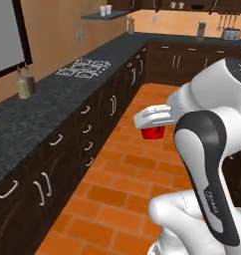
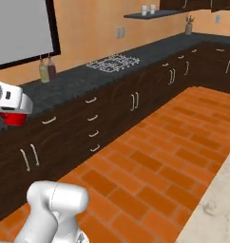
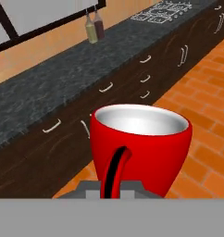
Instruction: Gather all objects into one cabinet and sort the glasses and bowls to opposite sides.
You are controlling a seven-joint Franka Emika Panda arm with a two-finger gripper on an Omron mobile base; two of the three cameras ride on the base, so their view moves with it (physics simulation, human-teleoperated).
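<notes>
Red cup [image 3: 140, 148] held in the gripper [image 1: 153, 123], carried out over the brick floor [image 2: 150, 171], well clear of the dark surface [image 1: 38, 112] along the wall. Jaws closed down tight on the cup's handle: in the hand view the handle runs down the near outside face, edge-on, to the jaws, and the inside of the bowl is empty. In the left base view the cup hangs just under the white hand; in the right base view it sits at the far left edge [image 2: 13, 118].

Handling, as I judge it: small, rigid, light, glossy finish, so likely slick. A pinch on the handle gives little contact; a quick swing could let it pivot or slip. It looks roughly upright now. There is a handle, so the handle pinch is the fair hold.

Drawers [image 1: 87, 130] with small handles line the cabinetry below the surface. Two bottles [image 2: 47, 70] stand by the wall, stove grate [image 1: 84, 67] further on.
</notes>
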